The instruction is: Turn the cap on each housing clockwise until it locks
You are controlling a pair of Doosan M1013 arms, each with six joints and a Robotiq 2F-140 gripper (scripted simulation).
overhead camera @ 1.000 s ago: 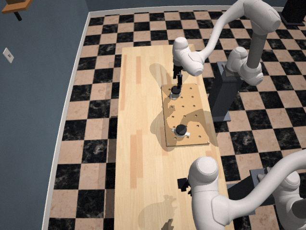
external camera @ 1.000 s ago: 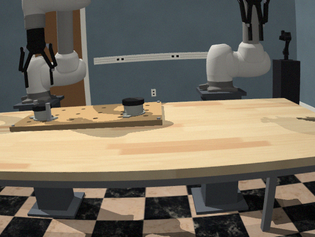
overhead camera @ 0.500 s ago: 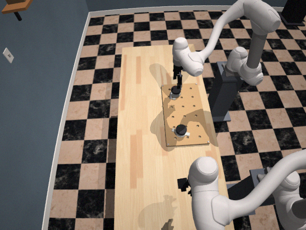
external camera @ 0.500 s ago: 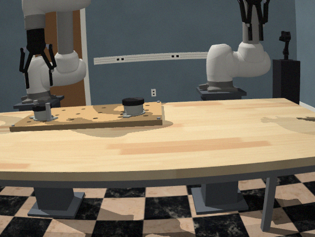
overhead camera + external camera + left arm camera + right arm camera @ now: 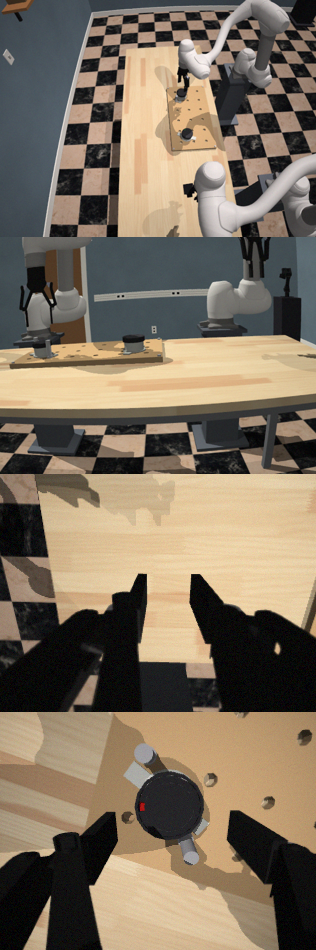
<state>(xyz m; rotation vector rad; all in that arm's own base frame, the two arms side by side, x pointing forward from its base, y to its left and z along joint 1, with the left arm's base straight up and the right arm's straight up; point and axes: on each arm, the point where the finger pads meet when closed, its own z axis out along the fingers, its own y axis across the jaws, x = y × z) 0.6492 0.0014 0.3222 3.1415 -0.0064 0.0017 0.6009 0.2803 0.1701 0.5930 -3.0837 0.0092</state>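
Note:
The smaller black cap (image 5: 181, 92) (image 5: 39, 345) (image 5: 172, 804) sits on its grey housing (image 5: 39, 353), upright at the board's far end in the top view. A red mark (image 5: 142, 807) shows on the cap's rim. My right gripper (image 5: 182, 85) (image 5: 39, 325) (image 5: 172, 826) is open above this cap, its fingers clear of it on both sides. The larger black cap (image 5: 187, 133) (image 5: 133, 338) sits on an upright grey housing (image 5: 133, 347) (image 5: 185, 129) at the near end. My left gripper (image 5: 256, 277) (image 5: 168, 588) is partly open and empty, high above the table.
Both housings stand on a holed wooden board (image 5: 193, 104) (image 5: 89, 363) (image 5: 255, 757) with small corner bolts. Two grey posts (image 5: 145, 753) (image 5: 190, 857) rise beside the smaller housing on opposite sides. The board lies on the long wooden table (image 5: 158, 178) (image 5: 204, 367) (image 5: 100, 539).

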